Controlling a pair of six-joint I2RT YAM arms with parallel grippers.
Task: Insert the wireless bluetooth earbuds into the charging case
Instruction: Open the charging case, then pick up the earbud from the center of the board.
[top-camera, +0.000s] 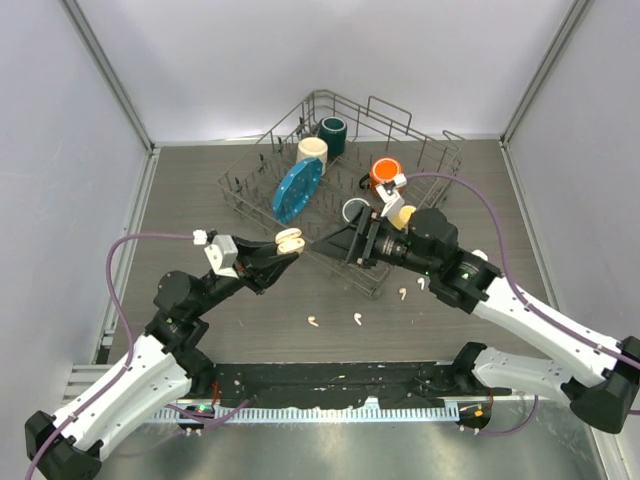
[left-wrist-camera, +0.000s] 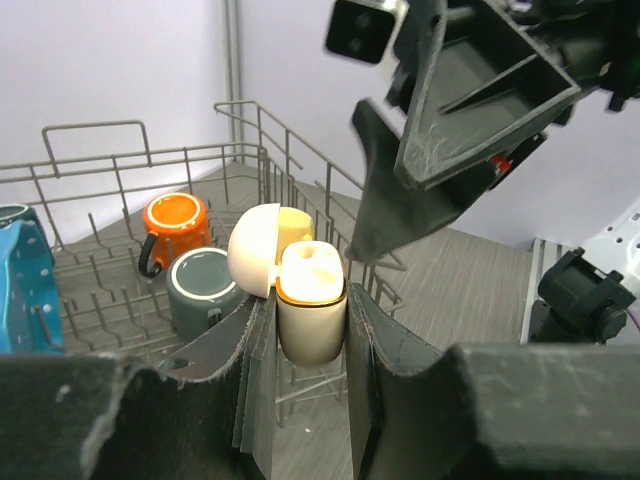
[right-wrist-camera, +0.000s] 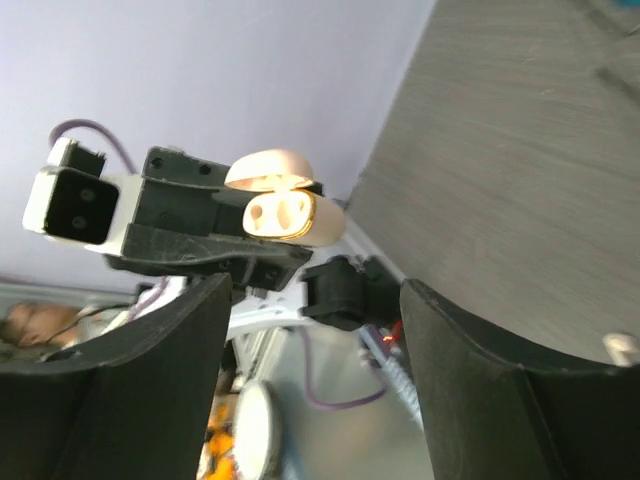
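Currently: case presented, no insertion yet made.

- Charging case (right-wrist-camera: 285, 215): cream, lid hinged open, both sockets apparently empty. It is clamped in the left claw (left-wrist-camera: 308, 335) over mid-bench.
- Right claw (right-wrist-camera: 315, 288): spread wide, nothing held, pointed at the case.
- Earbuds (top-camera: 357, 318): four, lying loose towards the near edge, centre to right.
- Next, as judged: one earbud is to be fetched and seated stem-first.
- Dish rack (top-camera: 232, 190), far edge: teal mug (top-camera: 333, 133), cream mug (top-camera: 312, 150), orange mug (top-camera: 385, 172), grey mug (top-camera: 355, 210) and blue plate (top-camera: 297, 190) are held.
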